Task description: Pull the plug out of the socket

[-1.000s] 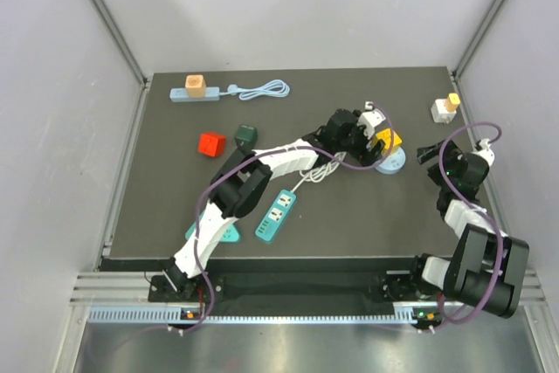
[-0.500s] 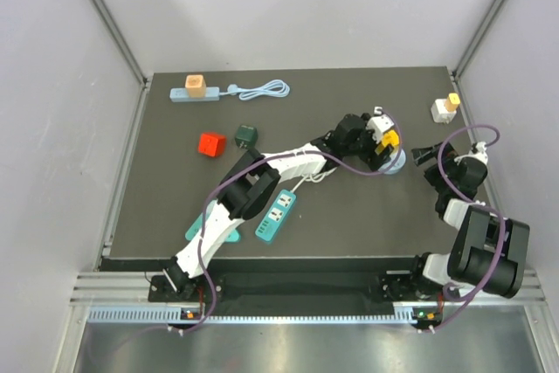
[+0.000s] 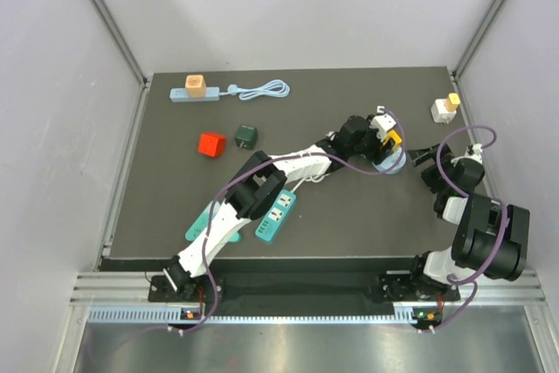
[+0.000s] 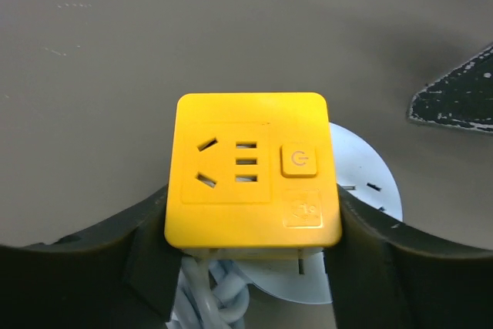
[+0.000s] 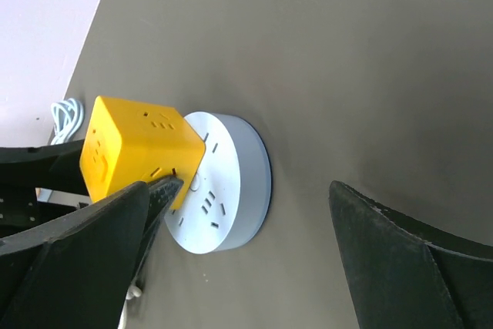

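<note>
Left gripper point(image 4: 253, 229): fingers clamped on opposite sides of the yellow cube plug point(image 4: 252, 167).
Yellow cube plug: on the round pale-blue socket point(image 5: 231, 190), right-centre of the table point(image 3: 175, 198).
Right gripper point(image 5: 253, 189): fingers apart, near the socket.

desk point(image 3: 166, 198): dark grey matte top
walls point(image 3: 297, 6): plain pale grey panels, three sides
posts point(image 3: 106, 15): metal, back corners
light: soft, pretty even

The yellow plug point(image 4: 253, 169) hides most of the round socket point(image 4: 363, 190) in the left wrist view; its prongs cannot be seen. From above, the left hand point(image 3: 389, 141) covers part of both.
</note>
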